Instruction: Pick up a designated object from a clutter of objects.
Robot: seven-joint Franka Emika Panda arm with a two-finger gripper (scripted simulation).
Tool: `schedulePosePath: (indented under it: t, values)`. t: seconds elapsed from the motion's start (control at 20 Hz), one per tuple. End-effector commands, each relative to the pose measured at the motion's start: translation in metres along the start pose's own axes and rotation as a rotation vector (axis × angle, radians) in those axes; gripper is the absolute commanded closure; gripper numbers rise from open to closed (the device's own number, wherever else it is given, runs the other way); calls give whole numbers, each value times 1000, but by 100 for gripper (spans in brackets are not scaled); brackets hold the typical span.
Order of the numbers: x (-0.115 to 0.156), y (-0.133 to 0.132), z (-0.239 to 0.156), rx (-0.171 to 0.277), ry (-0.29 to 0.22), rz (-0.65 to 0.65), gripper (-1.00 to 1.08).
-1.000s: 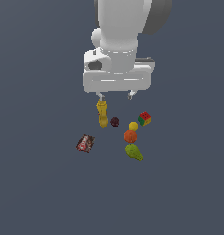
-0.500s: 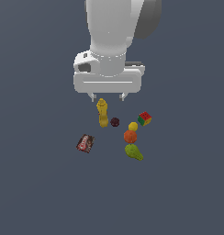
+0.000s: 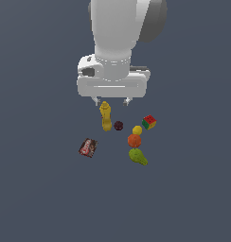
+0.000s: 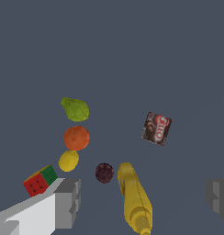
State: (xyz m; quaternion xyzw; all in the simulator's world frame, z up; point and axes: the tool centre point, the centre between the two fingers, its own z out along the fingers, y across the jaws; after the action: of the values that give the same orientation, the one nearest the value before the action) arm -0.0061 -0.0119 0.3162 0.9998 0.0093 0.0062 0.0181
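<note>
The gripper (image 3: pixel 111 100) hangs above the clutter with its fingers (image 4: pixel 68 202) wide apart and nothing between them, so the pick has not begun. The orange ball (image 3: pixel 134 140) sits on the floor (image 3: pixel 41 198), flanked closely by the yellow ball (image 3: pixel 137 130) and the green pear (image 3: pixel 137 156), possibly touching them; the view is too small to say. Lining up, descending, closing and lifting all remain. The yellow bottle (image 4: pixel 135 198) lies directly under the fingers instead. No containers here; everything rests loose.
</note>
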Motion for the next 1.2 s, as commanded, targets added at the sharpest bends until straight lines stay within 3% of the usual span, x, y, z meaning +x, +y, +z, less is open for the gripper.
schedulePosePath:
  t: [0.0, 1.15]
  values:
    - [1, -2, 4, 1, 0, 22, -92]
    - [10, -45, 80, 12, -6, 465, -92]
